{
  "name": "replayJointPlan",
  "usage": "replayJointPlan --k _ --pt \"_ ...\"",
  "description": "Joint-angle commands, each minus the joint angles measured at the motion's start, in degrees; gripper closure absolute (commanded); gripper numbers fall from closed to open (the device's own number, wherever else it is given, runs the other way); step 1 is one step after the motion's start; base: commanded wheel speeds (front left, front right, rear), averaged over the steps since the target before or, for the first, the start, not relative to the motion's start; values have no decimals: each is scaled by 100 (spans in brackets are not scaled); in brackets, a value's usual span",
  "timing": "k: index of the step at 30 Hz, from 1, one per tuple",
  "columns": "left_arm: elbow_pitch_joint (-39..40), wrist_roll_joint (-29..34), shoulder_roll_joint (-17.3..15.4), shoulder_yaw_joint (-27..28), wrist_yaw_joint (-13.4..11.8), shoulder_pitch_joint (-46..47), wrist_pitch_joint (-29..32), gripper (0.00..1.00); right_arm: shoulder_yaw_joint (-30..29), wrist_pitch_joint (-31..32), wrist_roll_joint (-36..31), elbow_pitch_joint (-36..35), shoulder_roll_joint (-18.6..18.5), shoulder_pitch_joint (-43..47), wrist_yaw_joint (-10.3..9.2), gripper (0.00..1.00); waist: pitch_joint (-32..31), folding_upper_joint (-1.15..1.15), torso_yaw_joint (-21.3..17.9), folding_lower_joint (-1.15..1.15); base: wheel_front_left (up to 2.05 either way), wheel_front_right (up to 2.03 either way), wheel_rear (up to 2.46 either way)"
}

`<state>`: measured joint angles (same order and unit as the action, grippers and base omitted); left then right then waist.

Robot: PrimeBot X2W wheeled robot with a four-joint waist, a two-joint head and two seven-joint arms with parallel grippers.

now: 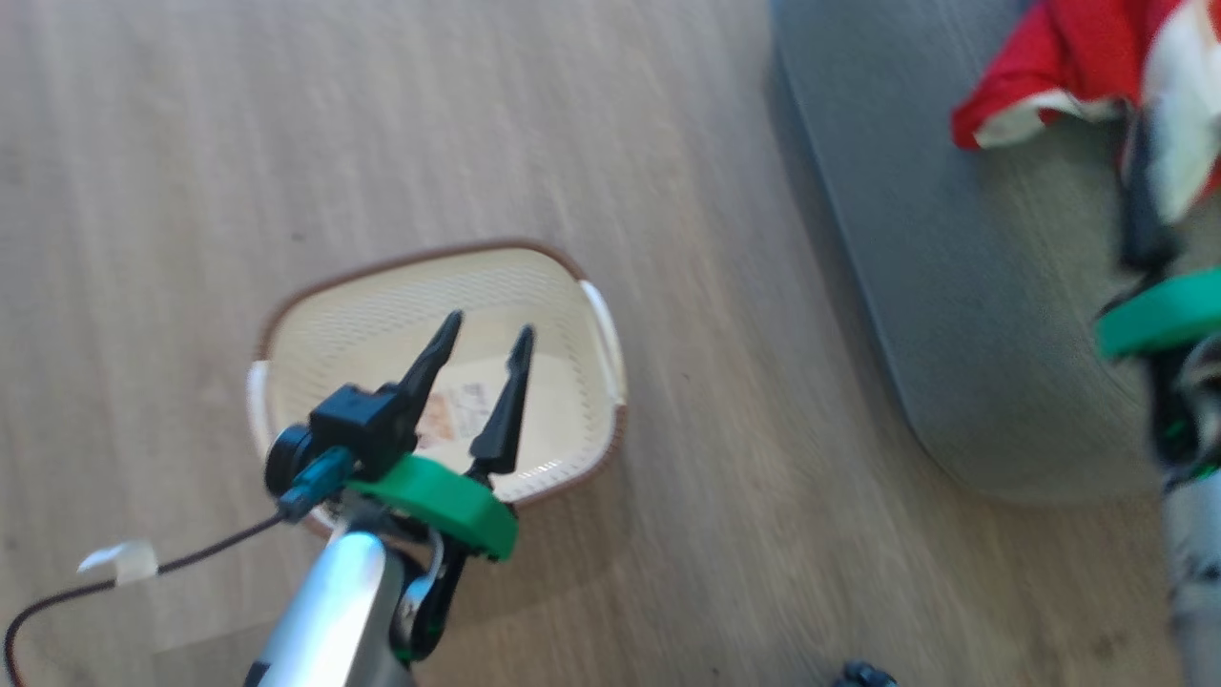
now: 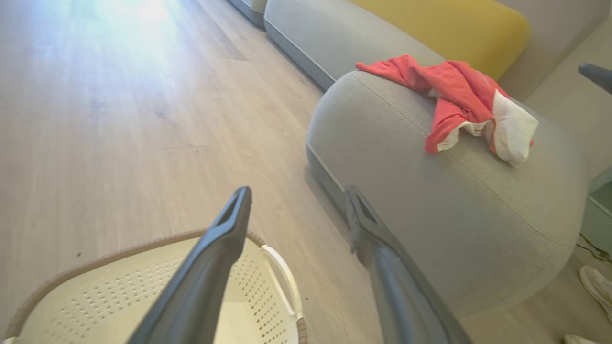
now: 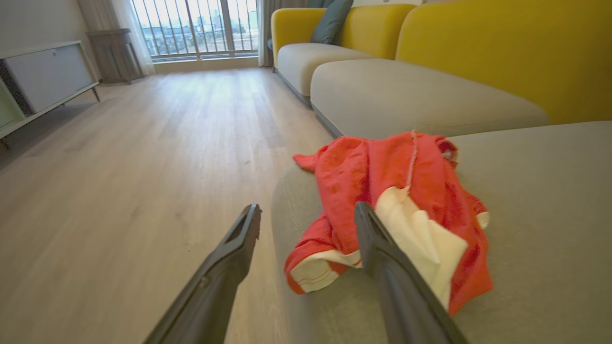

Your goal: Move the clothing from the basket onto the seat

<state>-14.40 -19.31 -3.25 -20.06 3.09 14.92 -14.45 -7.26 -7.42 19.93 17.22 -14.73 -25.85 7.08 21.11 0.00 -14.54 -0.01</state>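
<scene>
The cream basket (image 1: pixel 582 382) stands on the wood floor, and its bare bottom shows a sticker (image 1: pixel 456 412). My left gripper (image 1: pixel 488 327) hangs open just above it with nothing between its fingers, which also show in the left wrist view (image 2: pixel 296 192) over the basket's rim (image 2: pixel 119 296). The red and white clothing (image 3: pixel 382 191) lies crumpled on the grey seat (image 3: pixel 550 200). My right gripper (image 3: pixel 307 210) stands open just in front of the clothing and holds nothing. In the head view the clothing (image 1: pixel 1059 48) lies at the top right on the seat (image 1: pixel 954 267).
Grey sofa cushions with yellow backs (image 3: pixel 478 52) run behind the seat. A low white cabinet (image 3: pixel 43 76) stands at the far left wall. A black cable with white tape (image 1: pixel 124 561) runs from the camera on my left gripper. Pale shoes (image 2: pixel 595 283) sit beside the seat.
</scene>
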Motion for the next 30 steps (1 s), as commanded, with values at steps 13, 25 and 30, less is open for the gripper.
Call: replayJointPlan --k 13,25,30 --pt "-198 198 32 1336 -288 -570 -55 0 789 -697 -512 -11 672 1316 41 0 -1133 0 1394 1 0 0 0" --pt "-231 132 36 1948 -184 -969 -55 0 699 -756 -1166 -229 1149 1995 41 0 -1630 0 1537 1 0 0 0" --pt "-141 63 36 2058 -238 -1184 -55 0 822 -757 -1144 -268 1181 2178 41 0 -1768 0 1465 1 0 0 0"
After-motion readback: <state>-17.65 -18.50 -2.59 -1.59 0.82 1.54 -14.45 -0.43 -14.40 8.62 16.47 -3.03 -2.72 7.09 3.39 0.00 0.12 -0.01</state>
